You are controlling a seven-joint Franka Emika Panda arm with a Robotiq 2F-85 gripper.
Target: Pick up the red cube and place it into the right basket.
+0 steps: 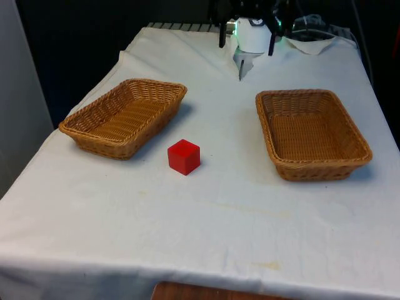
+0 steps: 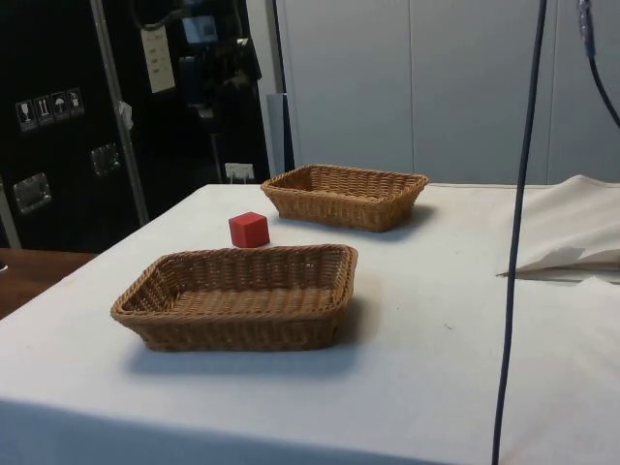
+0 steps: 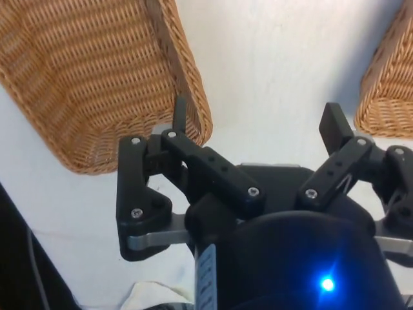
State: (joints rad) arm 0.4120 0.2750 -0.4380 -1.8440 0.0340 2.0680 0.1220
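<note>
Red cube on white cloth, between woven wicker baskets

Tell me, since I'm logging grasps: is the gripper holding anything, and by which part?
Nothing is held. The gripper is open and empty; the red cube sits on the table between the baskets.

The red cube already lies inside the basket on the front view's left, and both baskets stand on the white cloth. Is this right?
Not quite. The red cube is not inside any basket: in the front view it sits on the white cloth, just beside the basket on the front view's left. Both baskets, that one and the other basket, do stand on the cloth.
</note>
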